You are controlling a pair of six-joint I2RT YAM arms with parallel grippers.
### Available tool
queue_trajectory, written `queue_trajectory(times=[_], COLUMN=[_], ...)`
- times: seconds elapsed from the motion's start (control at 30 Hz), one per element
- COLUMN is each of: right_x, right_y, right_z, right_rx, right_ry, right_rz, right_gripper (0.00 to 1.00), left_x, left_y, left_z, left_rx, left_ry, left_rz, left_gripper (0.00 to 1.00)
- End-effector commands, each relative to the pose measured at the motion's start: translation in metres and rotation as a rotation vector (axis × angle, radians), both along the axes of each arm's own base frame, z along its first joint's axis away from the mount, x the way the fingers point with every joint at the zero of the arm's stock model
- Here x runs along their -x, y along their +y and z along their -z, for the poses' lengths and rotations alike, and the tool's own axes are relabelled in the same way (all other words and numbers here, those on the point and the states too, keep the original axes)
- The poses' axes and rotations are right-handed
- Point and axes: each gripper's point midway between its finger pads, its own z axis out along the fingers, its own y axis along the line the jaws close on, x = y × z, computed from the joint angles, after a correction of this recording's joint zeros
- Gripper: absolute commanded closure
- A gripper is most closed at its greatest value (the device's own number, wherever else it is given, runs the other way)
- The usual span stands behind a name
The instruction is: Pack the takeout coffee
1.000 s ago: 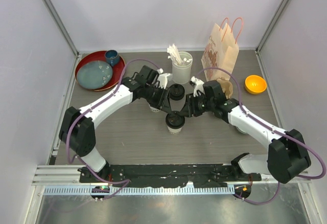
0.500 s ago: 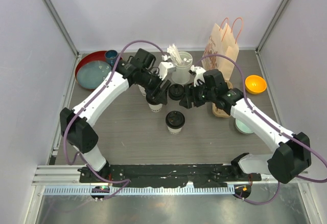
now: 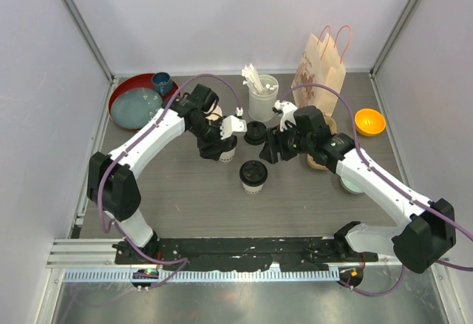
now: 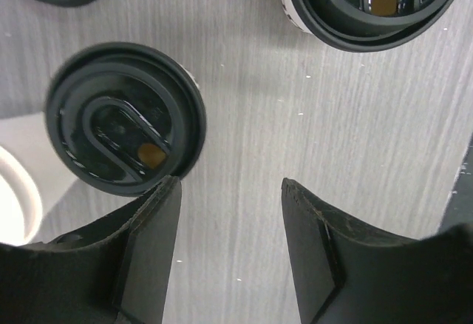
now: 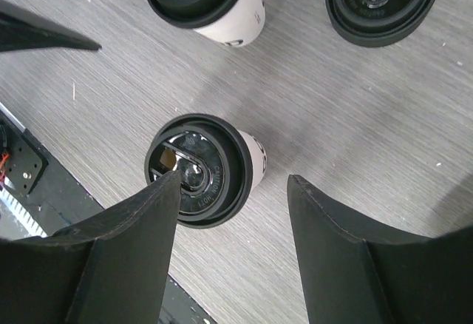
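Observation:
Two takeout coffee cups, white paper with black lids on, stand on the grey table. The front one (image 3: 253, 176) shows in the right wrist view (image 5: 199, 169), under my left finger's tip. The other (image 3: 228, 154) is half hidden beneath my left gripper (image 3: 224, 143) and appears as a lidded cup (image 4: 126, 117) just beyond the fingers. A loose black lid (image 3: 255, 133) lies between the arms and also shows in the right wrist view (image 5: 383, 2). My left gripper (image 4: 229, 187) and right gripper (image 5: 233, 180) (image 3: 272, 146) are both open and hold nothing.
A white cylinder of white sticks (image 3: 262, 100) stands behind the lid. A paper bag (image 3: 319, 72) and an orange bowl (image 3: 369, 122) are at the back right. A red tray (image 3: 122, 96) with blue dishes is back left. A tan carrier (image 3: 319, 163) lies under the right arm.
Both grippers were together at the front cup's lid. They have opened and moved apart, leaving that cup standing alone.

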Motion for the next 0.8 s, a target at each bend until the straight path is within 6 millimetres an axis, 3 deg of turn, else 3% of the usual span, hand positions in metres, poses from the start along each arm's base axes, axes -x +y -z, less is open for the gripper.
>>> queue_trajectory(times=[0.0, 0.37, 0.67, 0.77], right_x=[0.006, 0.015, 0.017, 0.019], right_y=[-0.001, -0.007, -0.006, -0.005], right_z=[-0.004, 0.004, 0.012, 0.016], right_rx=[-0.009, -0.004, 0.008, 0.007], right_ry=[-0.033, -0.023, -0.012, 0.001], right_rz=[-0.029, -0.027, -0.050, -0.064], right_gripper=[0.35, 0.35, 0.35, 0.35], left_x=[-0.017, -0.037, -0.036, -0.045], left_y=[-0.014, -0.008, -0.013, -0.012], left_z=[-0.023, -0.029, -0.012, -0.006], left_rx=[0.081, 0.239, 0.246, 0.226], left_ry=[-0.191, -0.208, -0.150, -0.160], left_rz=[0.167, 0.318, 0.328, 0.297], left_gripper=[0.40, 0.41, 0.45, 0.48])
